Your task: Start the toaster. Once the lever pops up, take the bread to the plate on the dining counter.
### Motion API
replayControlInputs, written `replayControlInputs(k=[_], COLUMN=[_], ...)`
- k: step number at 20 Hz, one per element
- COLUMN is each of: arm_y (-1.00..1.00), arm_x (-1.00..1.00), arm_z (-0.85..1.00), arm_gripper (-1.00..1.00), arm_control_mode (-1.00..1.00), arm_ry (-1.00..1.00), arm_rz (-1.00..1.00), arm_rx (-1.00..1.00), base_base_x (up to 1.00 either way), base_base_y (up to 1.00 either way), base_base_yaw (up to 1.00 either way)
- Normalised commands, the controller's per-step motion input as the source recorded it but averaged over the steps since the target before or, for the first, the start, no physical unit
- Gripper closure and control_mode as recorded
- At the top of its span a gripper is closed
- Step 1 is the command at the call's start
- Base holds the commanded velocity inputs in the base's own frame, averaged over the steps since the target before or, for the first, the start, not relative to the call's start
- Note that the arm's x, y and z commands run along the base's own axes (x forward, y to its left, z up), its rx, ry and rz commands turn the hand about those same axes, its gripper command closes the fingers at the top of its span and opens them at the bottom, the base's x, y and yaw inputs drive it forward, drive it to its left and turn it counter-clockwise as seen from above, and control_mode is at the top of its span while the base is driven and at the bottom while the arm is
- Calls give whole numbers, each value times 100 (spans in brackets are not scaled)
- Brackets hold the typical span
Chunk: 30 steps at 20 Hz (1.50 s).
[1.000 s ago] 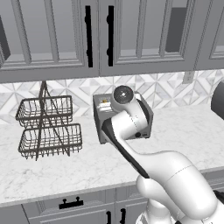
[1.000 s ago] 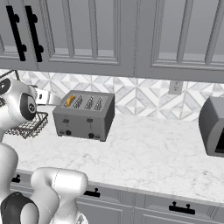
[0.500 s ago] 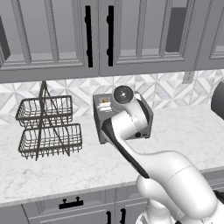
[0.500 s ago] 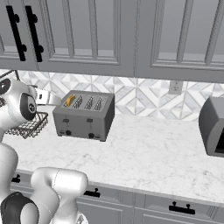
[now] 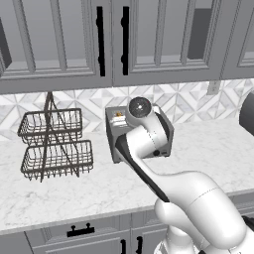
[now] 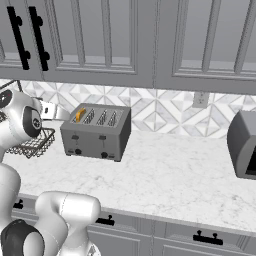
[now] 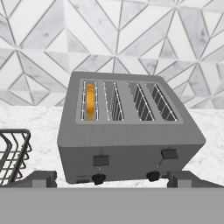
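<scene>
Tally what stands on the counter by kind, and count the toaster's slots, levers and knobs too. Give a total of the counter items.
Toaster: 1 (4 slots, 2 levers, 2 knobs)
Bread slice in the leftmost slot: 1
Wire basket, two tiers: 1
Dark appliance at the right, cut off by the frame edge: 1
Total: 4

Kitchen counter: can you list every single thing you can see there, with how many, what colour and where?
toaster: one, grey-silver with four slots, on the counter against the tiled wall.
bread: one slice, golden-orange, standing in the toaster's leftmost slot in the hand view.
levers: two, black, on the toaster's front, above two black knobs.
wire basket: one, dark, two tiers, left of the toaster.
counter: one, white marble with grey veins.
cabinets: grey, above the counter, with black handles.
wall outlet: one, pale, on the tiles.
grey appliance: one, far right.
gripper: one, dark fingertips, open, in front of the toaster.
</scene>
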Motion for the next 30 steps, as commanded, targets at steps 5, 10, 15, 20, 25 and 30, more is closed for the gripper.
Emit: replayControlInputs(k=[5, 10, 15, 20, 25, 30], arm_y=[0, 0, 0, 0, 0, -5], arm_x=[0, 0, 0, 0, 0, 2], arm_z=[0, 0, 0, 0, 0, 0], arm_gripper=[-100, -100, -100, -100, -100, -100], arm_control_mode=[-100, -100, -100, -100, -100, -100], arm_ry=[0, 0, 0, 0, 0, 2], arm_rz=[0, 0, 0, 0, 0, 2], arm_rx=[0, 0, 0, 0, 2, 16], base_base_x=[0, 0, 0, 0, 0, 0], base_base_y=[0, 0, 0, 0, 0, 0], base_base_yaw=[0, 0, 0, 0, 0, 0])
